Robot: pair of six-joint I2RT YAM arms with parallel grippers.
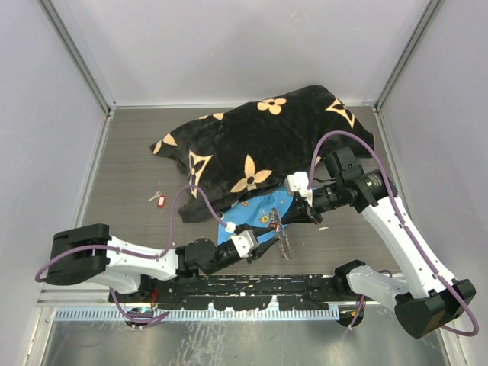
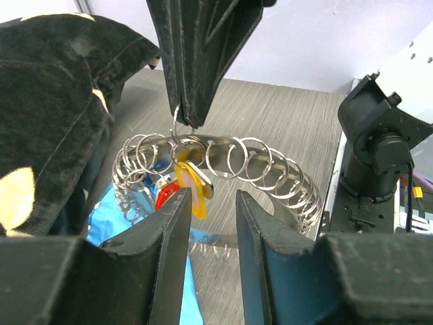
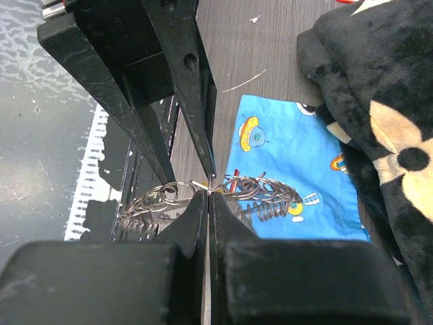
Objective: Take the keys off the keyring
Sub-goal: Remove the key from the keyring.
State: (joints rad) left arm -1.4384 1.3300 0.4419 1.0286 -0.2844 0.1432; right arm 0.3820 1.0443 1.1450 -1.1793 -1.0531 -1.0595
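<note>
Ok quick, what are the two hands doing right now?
Left hand: open, holding nothing.
Right hand: closed on the keyring.

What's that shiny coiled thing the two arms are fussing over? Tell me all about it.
The keyring is a curved chain of many small silvery wire rings, metal by its look. It is held up over a blue cloth, pinched at the top by the right jaws. From it dangle keys with yellow and red heads, between the left jaws.
</note>
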